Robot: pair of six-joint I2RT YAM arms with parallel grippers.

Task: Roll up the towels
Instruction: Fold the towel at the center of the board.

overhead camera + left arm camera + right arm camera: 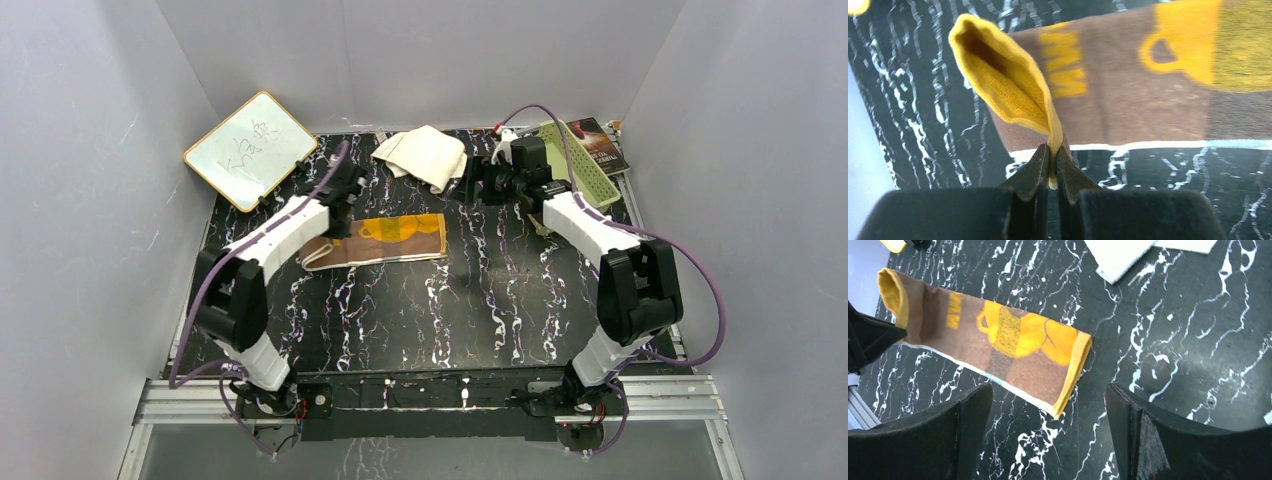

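We have the left gripper [1053, 152] pinched tight on the left end of the bear towel [385, 240], its fingers pressed together with only the thin yellow hem between them. That end is lifted off the table [450, 320] and curls over into a small open loop. The rest of the cloth lies flat and stretched out to the right, a little left of the table's middle. We read this grip as the start of a roll. Holding the short edge lets the arm fold it over and carry it along the length, and the flat remainder gives the roll something to travel across. The right gripper [1048, 390] hangs above the table beyond the towel's right end, its fingers wide apart and holding nothing. From there it looks down on the free yellow-edged end, and we judge it is placed to steady that end so the cloth does not slide as the left side turns. The cream towel [425, 155] sits loosely folded at the back of the table, just beside the right gripper in the overhead view and apart from the bear towel, touched by neither arm. We count neither towel as rolled yet. The risk we see is the thin pinch slipping, or the loop flopping open instead of tightening.
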